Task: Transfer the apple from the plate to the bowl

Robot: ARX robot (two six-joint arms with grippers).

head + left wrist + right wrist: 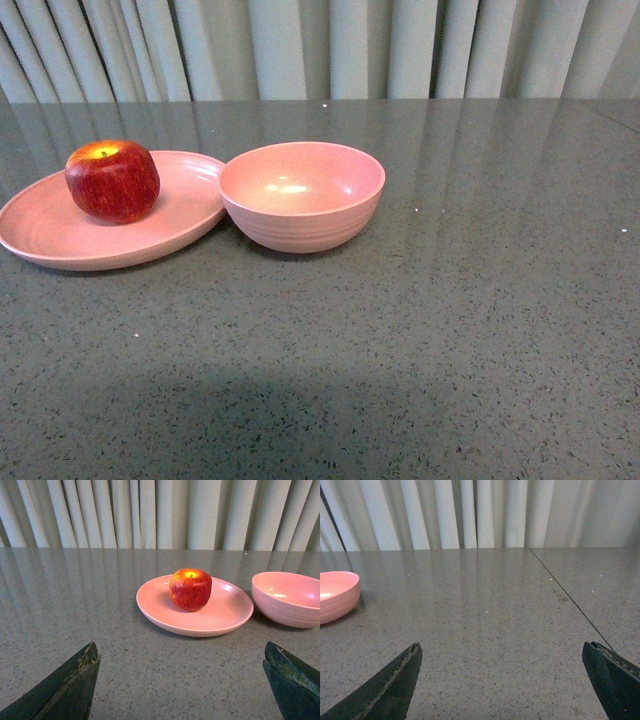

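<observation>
A dark-red apple (112, 180) with a yellow patch at its stem sits upright on the shallow pale-pink plate (50, 235) at the left. Touching the plate's right rim stands the deep pink bowl (301, 195), which holds nothing. Neither arm shows in the front view. In the left wrist view the apple (190, 589), plate (227, 612) and bowl (287, 597) lie well ahead of my open left gripper (181, 652). My right gripper (501, 652) is open over bare table, with only the bowl's edge (337, 596) far off to one side.
A grey speckled tabletop (450, 320) carries everything, and pale pleated curtains (320, 50) hang behind its far edge. A thin seam (570, 597) runs across the table in the right wrist view.
</observation>
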